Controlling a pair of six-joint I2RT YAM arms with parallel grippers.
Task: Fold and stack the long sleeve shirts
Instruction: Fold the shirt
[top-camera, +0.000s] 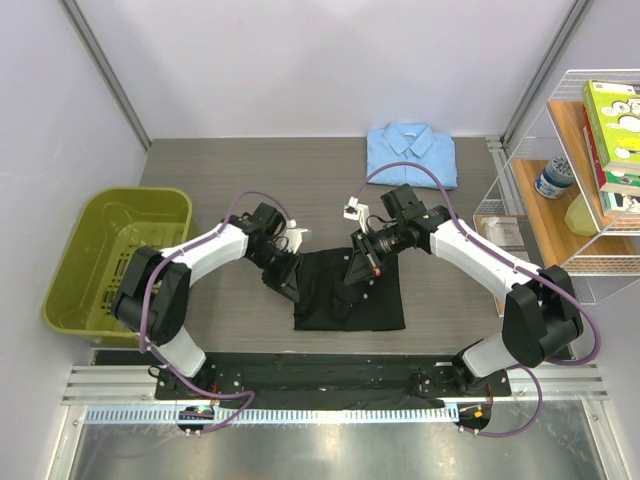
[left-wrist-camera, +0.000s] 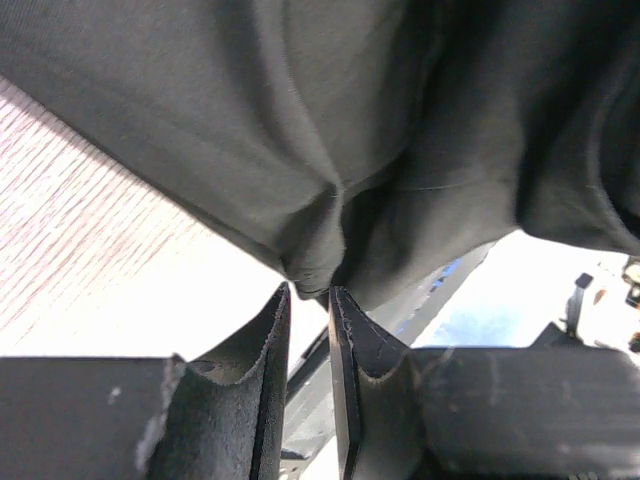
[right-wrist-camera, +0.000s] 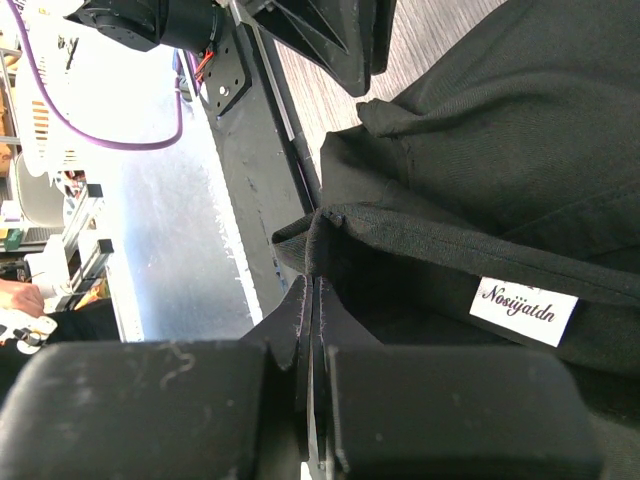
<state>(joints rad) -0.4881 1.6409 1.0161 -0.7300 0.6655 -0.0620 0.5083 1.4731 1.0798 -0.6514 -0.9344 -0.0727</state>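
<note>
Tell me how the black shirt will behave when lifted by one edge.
Likely floppy: the black shirt bunches and sags where the right gripper pinches its edge. Probably light, since a fingertip pinch seems to hold it. Unlikely to roll; it is partly lifted off the table.

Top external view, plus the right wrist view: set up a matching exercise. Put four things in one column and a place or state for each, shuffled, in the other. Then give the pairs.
1. black shirt
2. light blue shirt
3. green bin
4. right end effector

A. folded, at the far edge of the table
B. shut on a fold of black cloth
C. at the table's left side
D. at the middle of the table

Pairs: 1-D, 2-A, 3-C, 4-B
</note>
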